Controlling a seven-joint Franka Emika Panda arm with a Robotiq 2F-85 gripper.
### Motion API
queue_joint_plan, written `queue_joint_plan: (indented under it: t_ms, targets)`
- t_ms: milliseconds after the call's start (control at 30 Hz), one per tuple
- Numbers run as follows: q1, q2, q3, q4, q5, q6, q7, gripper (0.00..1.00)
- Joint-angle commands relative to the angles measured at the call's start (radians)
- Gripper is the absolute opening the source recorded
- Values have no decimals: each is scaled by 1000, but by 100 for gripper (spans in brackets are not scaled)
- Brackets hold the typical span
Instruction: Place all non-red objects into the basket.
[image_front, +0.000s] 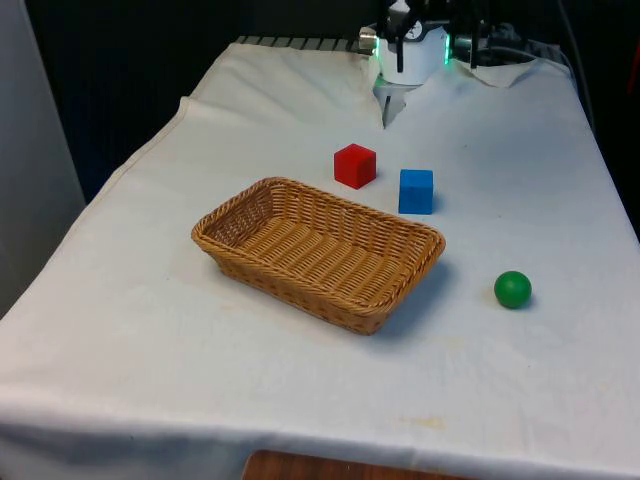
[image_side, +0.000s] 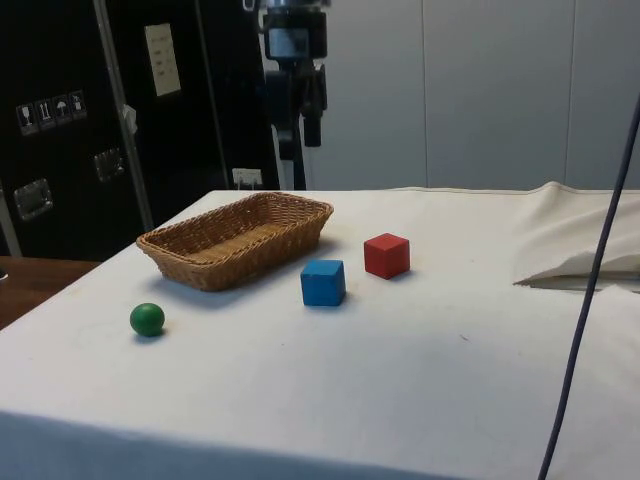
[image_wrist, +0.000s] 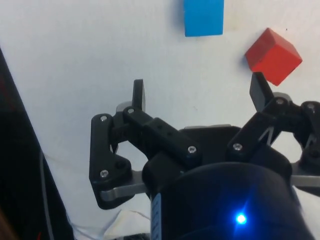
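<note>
Gripper open and empty, high over far table; blue cube sits just right of red cube, behind basket, probably nearest target—descend straight, straddle flat faces, avoid red.

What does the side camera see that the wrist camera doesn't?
The side view adds the basket and the green ball, which lies apart from it. The wrist view adds a close look at the jaws, spread wide with nothing between them. Both have the blue cube and the red cube, near each other on the white cloth.
</note>
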Motion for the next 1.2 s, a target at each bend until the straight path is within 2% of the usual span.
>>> queue_joint_plan:
  t_ms: [0,67,100,167,367,667,700,867,967,1000,1033,1167]
  targets:
    - [3,2,2,-13,12,24,-5,100]
    - [3,10,5,-22,12,40,-4,100]
    - [1,4,3,-17,1,22,0,100]
    - [3,23,8,-32,12,63,-3,100]
    - [1,58,13,-34,2,85,-1,100]
    - [2,109,17,-47,10,144,-26,100]
    - [1,107,15,-44,2,132,-20,100]
    - [1,141,17,-52,11,173,-34,100]
    - [1,155,17,-53,10,185,-34,100]
    - [1,154,15,-47,2,170,-29,100]
    - [1,160,17,-53,10,189,-34,100]
    - [1,176,18,-52,10,197,-33,100]
